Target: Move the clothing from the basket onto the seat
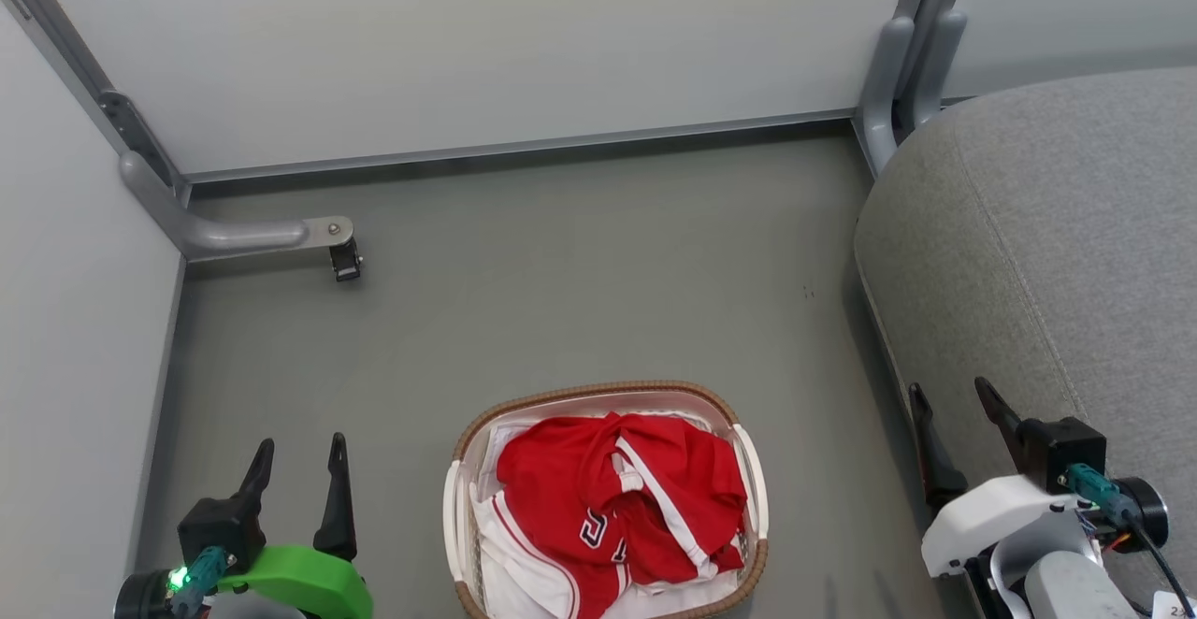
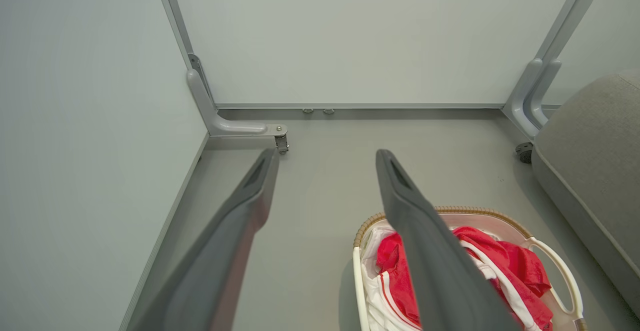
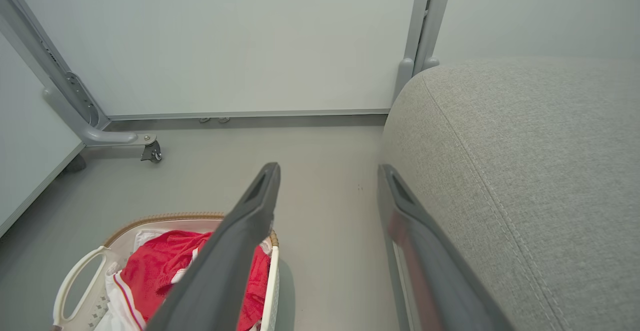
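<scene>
Left hand (image 1: 301,443) and right hand (image 1: 949,387) low beside the basket (image 1: 598,388) of clothing (image 1: 598,497), fingers forward, apart, empty; basket handles left-right.

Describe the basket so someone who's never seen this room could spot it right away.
Find the big grey seat on the robot's right. On the grey floor just left of it, apart from it, stands the basket. It is oval and cream-white with a brown woven rim, and it holds the red clothing, the one bright colour down there.
</scene>
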Robot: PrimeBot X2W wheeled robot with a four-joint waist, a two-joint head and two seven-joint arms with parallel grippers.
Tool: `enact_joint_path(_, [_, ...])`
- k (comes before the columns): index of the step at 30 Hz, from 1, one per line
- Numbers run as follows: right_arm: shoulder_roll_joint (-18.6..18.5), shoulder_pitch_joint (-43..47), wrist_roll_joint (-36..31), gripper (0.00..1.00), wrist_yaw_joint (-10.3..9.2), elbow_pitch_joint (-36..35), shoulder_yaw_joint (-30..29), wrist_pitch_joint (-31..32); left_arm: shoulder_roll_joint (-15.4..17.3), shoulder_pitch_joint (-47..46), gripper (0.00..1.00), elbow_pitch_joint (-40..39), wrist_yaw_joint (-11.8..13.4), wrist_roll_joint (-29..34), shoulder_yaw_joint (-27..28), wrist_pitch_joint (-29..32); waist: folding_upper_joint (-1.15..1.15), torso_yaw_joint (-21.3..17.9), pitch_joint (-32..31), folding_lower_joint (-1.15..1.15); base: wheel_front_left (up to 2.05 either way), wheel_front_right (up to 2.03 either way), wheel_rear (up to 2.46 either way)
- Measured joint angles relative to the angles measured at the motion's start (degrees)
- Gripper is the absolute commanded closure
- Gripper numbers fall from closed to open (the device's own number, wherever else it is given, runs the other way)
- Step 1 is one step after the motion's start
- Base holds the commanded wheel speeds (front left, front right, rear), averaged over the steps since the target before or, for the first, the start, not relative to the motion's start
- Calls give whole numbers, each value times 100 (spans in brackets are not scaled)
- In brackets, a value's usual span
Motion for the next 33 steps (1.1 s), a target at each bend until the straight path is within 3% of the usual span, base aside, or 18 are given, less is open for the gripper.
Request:
enact_joint_path(6, [27, -318, -16, 0, 0, -142, 59, 0, -30, -255, 0, -13, 0, -174, -258, 0, 0, -40, 392, 0, 0, 0, 0])
enact_joint_path(19, [166, -1366, -208, 0, 0, -660, 392, 0, -35, -1373, 0, 357, 0, -789, -1675, -2, 0, -279, 1739, 1, 0, 0, 0])
enact_joint_path(28, [256, -1812, -216, 0, 0, -1100, 642, -1, 94, -2326, 0, 943, 0, -1229, -2707, -2, 0, -567, 2767, 1, 0, 0, 0])
enact_joint_path(33, [276, -1989, -255, 0, 0, -1326, 740, 0, 148, -2727, 0, 1449, 0, -1699, -2962, -2, 0, -752, 3297, 1, 0, 0, 0])
